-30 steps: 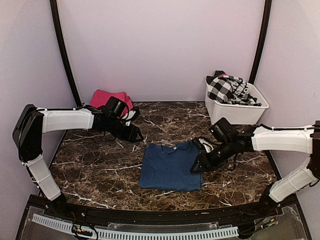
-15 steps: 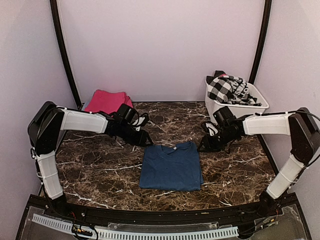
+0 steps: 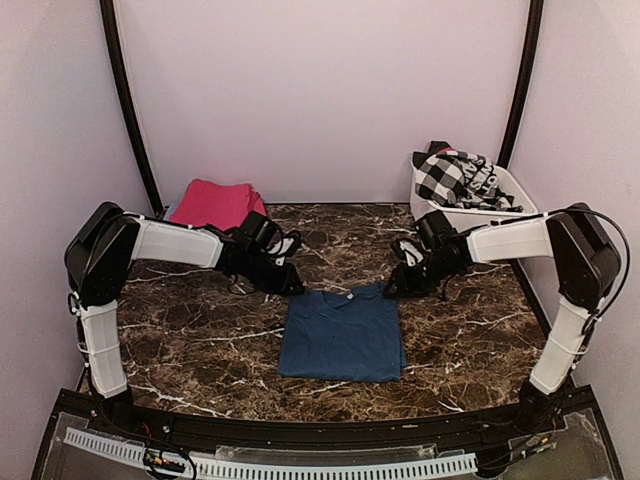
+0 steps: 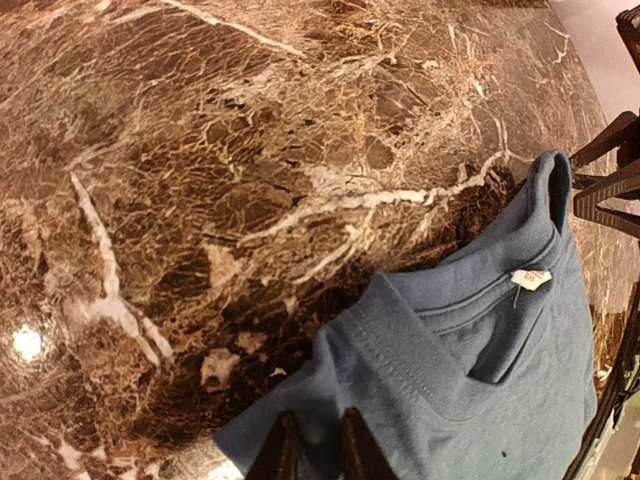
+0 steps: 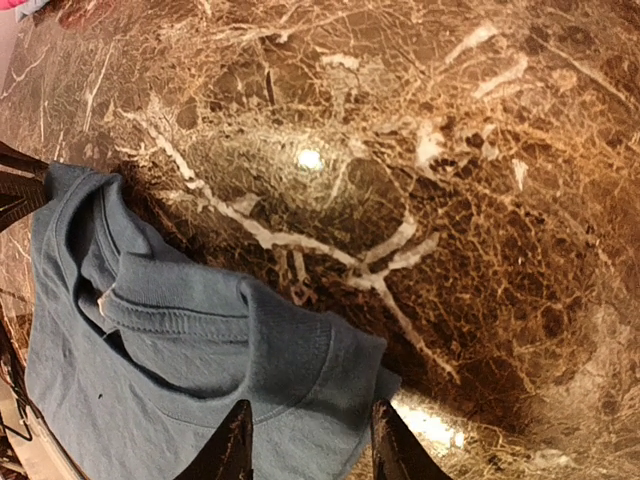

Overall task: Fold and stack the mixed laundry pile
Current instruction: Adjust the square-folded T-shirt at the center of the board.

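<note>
Top external view, entries listed from the near edge outward.

1. Arms: two, based at the near edge of the tabletop [image 3: 190, 345], one on each side.

2. Blue T-shirt [image 3: 338, 338]: one, folded to a rectangle. It lies flat at the middle of the tabletop with its collar on the far edge, and it has not shifted over the last second.

3. Left end effector [image 3: 293, 287]: one, at the shirt's far-left corner.
   - Change: a second ago it stood back near the pink cloth with its jaws wider. It has since travelled in to the shirt and narrowed.
   - State: the left wrist view shows its fingers [image 4: 352, 448] almost together right at the cloth's edge. Whether fabric is pinched cannot be told.

4. Right end effector [image 3: 393, 287]: one, at the shirt's far-right corner.
   - Change: it has moved up from the shirt's right edge to this corner.
   - State: the right wrist view shows the jaws apart, straddling the shoulder edge, with nothing clamped.

5. Reading of items 3 and 4: with both at the collar-end corners, a two-handed lift looks likely, either for a further fold or for a carry to the stack.

6. Magenta-pink cloth [image 3: 212, 203]: one, folded, at the far-left edge. It probably marks the base of the stack.

7. White plastic tub [image 3: 470, 224]: one, far right. It holds one black-and-white checked garment [image 3: 450, 176] and at least one dark piece [image 3: 436, 150]. The full count inside is uncertain, so more laundry appears to remain.
</note>
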Motion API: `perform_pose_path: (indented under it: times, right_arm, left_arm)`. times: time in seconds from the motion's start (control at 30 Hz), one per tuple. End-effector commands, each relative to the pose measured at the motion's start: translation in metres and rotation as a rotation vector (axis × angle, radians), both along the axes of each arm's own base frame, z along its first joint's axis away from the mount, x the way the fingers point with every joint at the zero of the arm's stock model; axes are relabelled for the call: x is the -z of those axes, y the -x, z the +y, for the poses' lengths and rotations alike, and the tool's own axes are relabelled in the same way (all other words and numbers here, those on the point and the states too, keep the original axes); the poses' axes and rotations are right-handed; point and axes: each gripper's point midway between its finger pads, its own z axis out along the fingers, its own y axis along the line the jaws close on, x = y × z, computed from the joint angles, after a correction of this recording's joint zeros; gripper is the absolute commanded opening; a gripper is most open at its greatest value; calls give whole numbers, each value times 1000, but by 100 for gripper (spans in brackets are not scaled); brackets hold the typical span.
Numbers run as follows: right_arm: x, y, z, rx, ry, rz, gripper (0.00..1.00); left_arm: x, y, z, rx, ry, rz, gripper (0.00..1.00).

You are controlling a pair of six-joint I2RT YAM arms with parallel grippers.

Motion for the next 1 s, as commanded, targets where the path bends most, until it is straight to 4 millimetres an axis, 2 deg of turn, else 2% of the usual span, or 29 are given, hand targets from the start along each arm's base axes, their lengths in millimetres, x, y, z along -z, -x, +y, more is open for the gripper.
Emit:
perform_pose_path:
  times: [0.0,0.07,0.17,0.27,0.47,0.6,0.67,0.73,0.77,0.8,0.87,0.9,0.97]
  right_arm:
    - [-7,-19,9,-14,-28,-47,37]
    - [-3,-20,10,-23,-25,-39,33]
    - [-2,-20,10,-25,-29,-38,21]
    - [-1,-22,5,-15,-18,-39,0]
    - [-12,-29,-3,22,3,-85,0]
    - [-11,-37,-11,51,45,-104,0]
    - [-14,-43,-10,40,58,-118,0]
    - [-24,-45,-9,28,71,-115,0]
    - [-32,-43,-8,26,67,-123,5]
    - [-44,-40,-4,20,56,-139,12]
    - [-71,-26,12,-8,18,-177,21]
    - [-82,-17,21,-25,-1,-183,23]
    - [-100,7,45,-74,-50,-164,25]
  left_arm:
    - [-4,-3,0,-7,-11,-15,5]
    - [-6,-3,1,-10,-10,-19,0]
    - [-7,-2,5,-25,-14,-26,0]
    - [-15,-5,14,-59,-24,-59,0]
    - [-29,-5,30,-116,-4,-119,0]
    - [-23,-6,37,-149,-13,-126,0]
    - [-18,-6,34,-144,-3,-107,0]
    - [-14,-3,31,-133,4,-80,17]
    - [-15,-2,31,-139,8,-79,29]
    - [-12,2,36,-159,3,-66,34]
    - [-24,5,50,-220,5,-88,39]
    - [-29,2,56,-252,15,-108,40]
    - [-34,11,68,-295,40,-98,41]
